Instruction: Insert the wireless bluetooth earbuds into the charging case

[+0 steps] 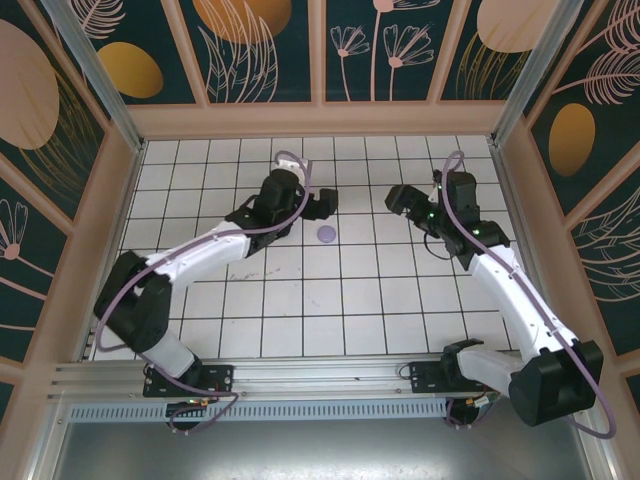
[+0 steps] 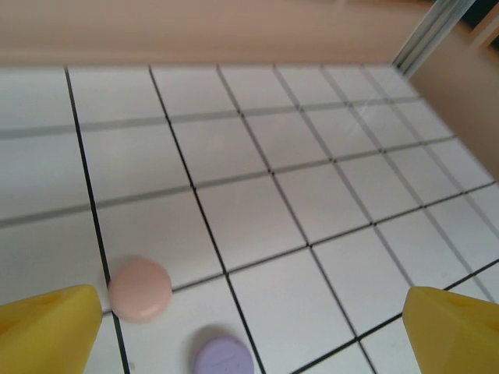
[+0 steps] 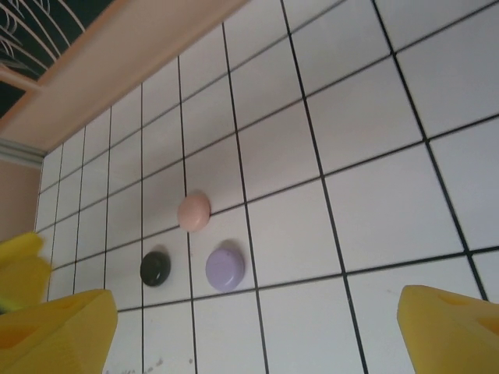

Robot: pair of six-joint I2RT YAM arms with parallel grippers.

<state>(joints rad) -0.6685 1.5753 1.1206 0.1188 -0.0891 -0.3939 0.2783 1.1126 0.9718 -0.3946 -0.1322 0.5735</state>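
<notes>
- Left tool (image 2: 249,347): fingers spread wide, nothing held.
- Right tool (image 3: 253,335): likewise wide apart, empty.
- Lavender charging case (image 3: 225,267), black case (image 3: 155,268) and pink case (image 3: 194,211): round, close together but not touching, around the centre of the tiled desk (image 3: 374,218).

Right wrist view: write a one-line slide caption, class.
Right gripper open before a pink case, a black case and a lavender case clustered on the white tiled table.
</notes>
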